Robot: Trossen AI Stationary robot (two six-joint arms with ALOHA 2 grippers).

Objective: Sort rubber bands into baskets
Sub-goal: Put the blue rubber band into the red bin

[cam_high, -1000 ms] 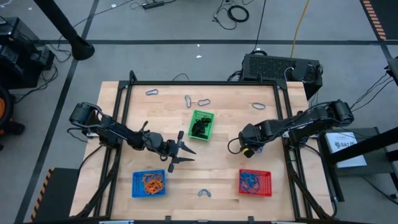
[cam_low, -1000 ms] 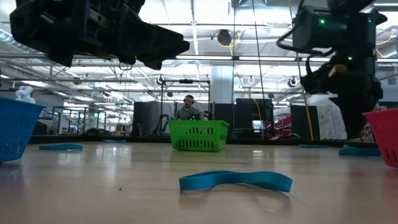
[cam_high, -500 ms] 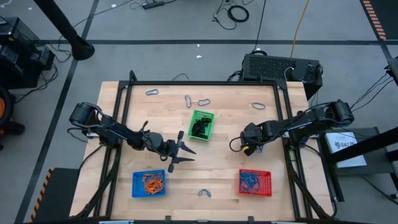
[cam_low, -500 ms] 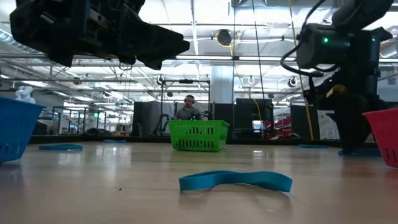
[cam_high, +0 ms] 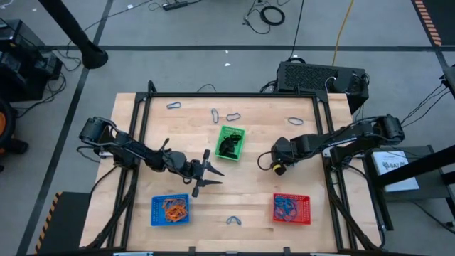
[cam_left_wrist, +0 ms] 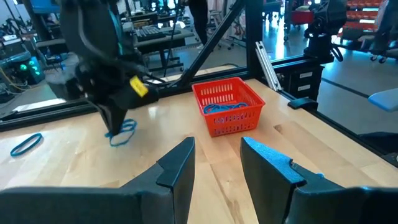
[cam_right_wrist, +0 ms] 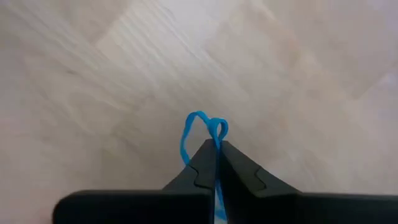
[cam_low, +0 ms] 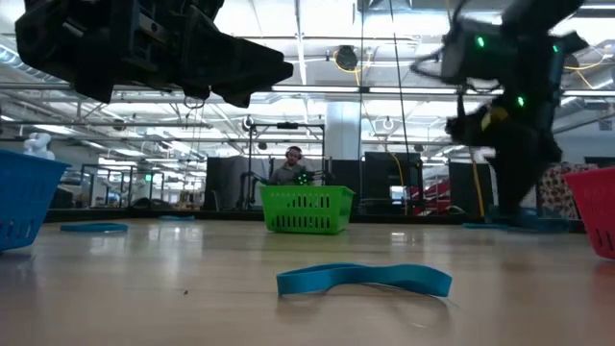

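Right gripper [cam_right_wrist: 216,163] pinched a blue rubber band [cam_right_wrist: 202,134].

The band's loop poked out past the closed fingertips, over the table [cam_high: 259,195]. The red basket [cam_high: 292,208] nearby held blue bands. The left gripper [cam_left_wrist: 214,168] waited, fingers apart.

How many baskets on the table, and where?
3. Green basket sits at the table's middle toward the far edge; blue basket is at the near left; red basket is at the near right. None appear hidden.
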